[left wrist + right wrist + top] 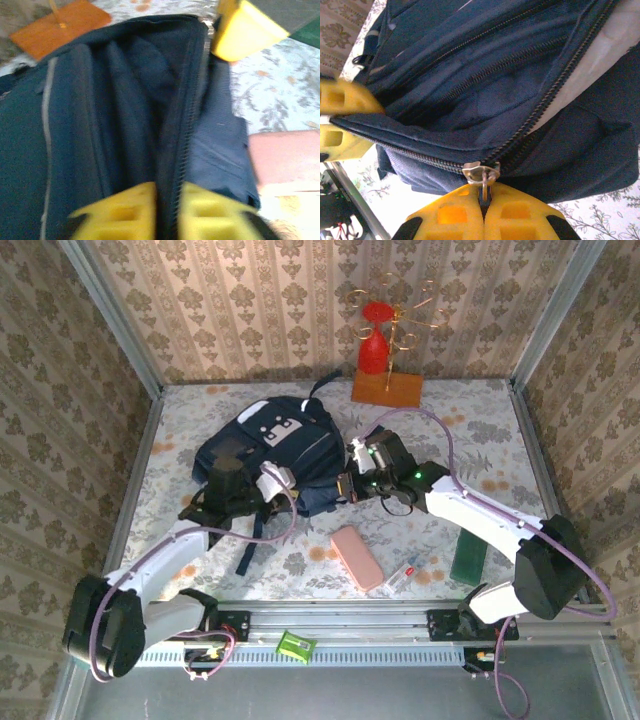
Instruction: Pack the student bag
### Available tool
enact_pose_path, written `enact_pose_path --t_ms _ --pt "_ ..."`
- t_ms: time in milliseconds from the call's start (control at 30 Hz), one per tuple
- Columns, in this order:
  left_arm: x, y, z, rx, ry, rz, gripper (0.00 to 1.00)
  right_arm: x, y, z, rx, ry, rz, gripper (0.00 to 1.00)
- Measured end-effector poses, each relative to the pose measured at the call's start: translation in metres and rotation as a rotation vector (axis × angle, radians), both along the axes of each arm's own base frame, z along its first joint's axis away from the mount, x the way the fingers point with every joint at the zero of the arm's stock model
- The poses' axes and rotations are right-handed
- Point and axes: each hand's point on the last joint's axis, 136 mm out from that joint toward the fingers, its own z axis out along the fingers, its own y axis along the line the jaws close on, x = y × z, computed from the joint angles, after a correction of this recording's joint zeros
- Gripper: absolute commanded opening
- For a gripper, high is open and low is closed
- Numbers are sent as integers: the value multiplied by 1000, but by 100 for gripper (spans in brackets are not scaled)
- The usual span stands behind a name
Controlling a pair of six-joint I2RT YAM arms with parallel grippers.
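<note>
The student bag (262, 445) lies on the table, dark navy with a grey-white patch, its main zip partly undone. My left gripper (288, 487) is at the bag's near edge. In the left wrist view its yellow fingers (125, 210) are shut on the zip edge of the bag's opening (172, 165), with the dark inside (130, 100) showing above. My right gripper (345, 487) meets the same edge from the right. It (483, 192) is shut on the metal zip pull (481, 174) at the end of the opened zip. The left gripper's fingers (342, 97) show at that view's left edge.
A pink pencil case (357, 557) lies in front of the bag, with a small pen-like item (405, 573) and a dark green book (470, 558) to its right. A red figure on an orange wooden base (385, 388) stands at the back. Patterned walls close in three sides.
</note>
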Motion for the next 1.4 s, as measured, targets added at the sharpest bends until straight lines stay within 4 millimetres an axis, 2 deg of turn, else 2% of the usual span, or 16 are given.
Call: enact_pose_path --t_ms 67,167,233,367,500,567,633,700,833,1100,1267,1300,1400 --pt "6 10 5 -2 -19 52 56 -6 7 0 7 4 30 0" --pt "4 10 12 -21 -42 65 68 -16 19 0 28 19 85 0" --pt "-6 -2 21 -43 -65 14 74 -24 27 1 41 27 126 0" --pt "-33 -31 29 -63 -95 -124 74 -39 44 7 75 40 208 0" --pt "-34 -43 21 -20 -58 -170 62 -48 51 11 97 50 252 0" --pt "-33 -45 15 0 -35 -183 49 -48 51 10 97 52 253 0" --pt "-32 -45 9 15 -22 -187 30 -48 50 11 97 50 253 0" --pt "-34 -44 5 26 -5 -193 16 -49 49 9 91 51 256 0" --pt "-38 -43 2 34 18 -202 0 -44 42 5 67 54 236 0" --pt "-33 -29 16 -54 12 -151 0 -13 9 3 33 46 91 0" --pt "-30 -10 20 -140 2 -73 0 -8 8 4 43 42 71 0" --pt "-28 -4 20 -151 -6 -38 3 -5 6 5 46 36 64 0" --pt "-19 13 21 -167 -40 74 38 3 1 6 57 22 38 0"
